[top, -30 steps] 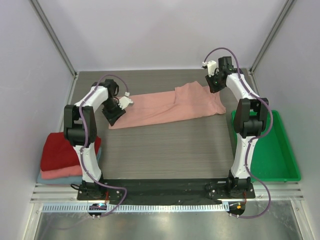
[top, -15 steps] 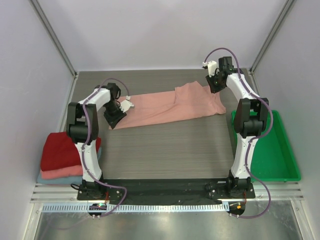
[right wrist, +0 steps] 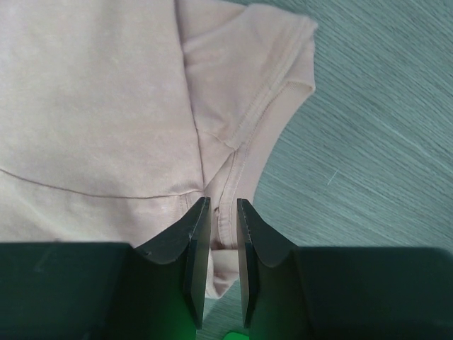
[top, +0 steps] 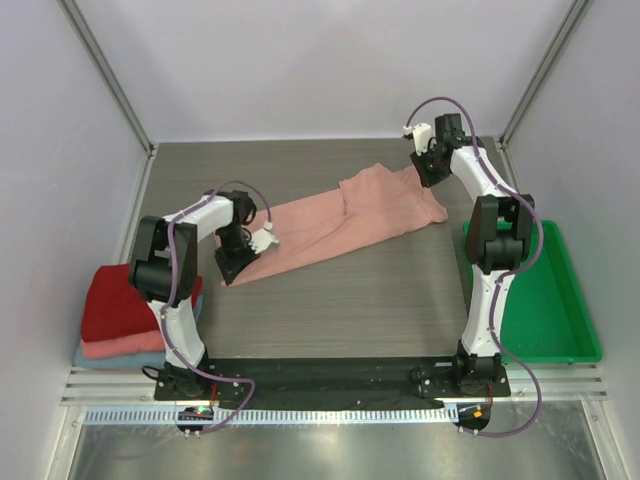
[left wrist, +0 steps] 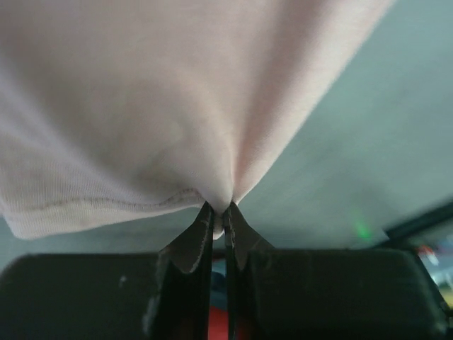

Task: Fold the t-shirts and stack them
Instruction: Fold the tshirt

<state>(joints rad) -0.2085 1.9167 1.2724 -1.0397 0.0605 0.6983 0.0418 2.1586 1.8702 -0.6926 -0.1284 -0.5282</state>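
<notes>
The dusty-pink t-shirt (top: 340, 220) lies stretched slantwise across the table between both grippers. My left gripper (top: 233, 267) is shut on its hem at the near-left end; in the left wrist view the cloth (left wrist: 141, 106) hangs pinched at the closed tips (left wrist: 219, 212). My right gripper (top: 425, 168) is at the far-right end, by a sleeve. In the right wrist view its jaws (right wrist: 223, 212) stand close together with the shirt's seamed edge (right wrist: 92, 92) between them. No print shows. A folded stack sits at the near left: dark red (top: 120, 300) on salmon-pink (top: 115, 347) on light-blue (top: 100, 360).
A green plastic tray (top: 560, 300) stands at the right edge beside the right arm. White walls and metal posts enclose the table on three sides. Grey wood-grain tabletop (top: 340, 300) shows in front of the shirt.
My left gripper has moved nearer and to the right with the hem, pulling the shirt into a steeper slant. The shirt's far-right end has shifted a little left.
</notes>
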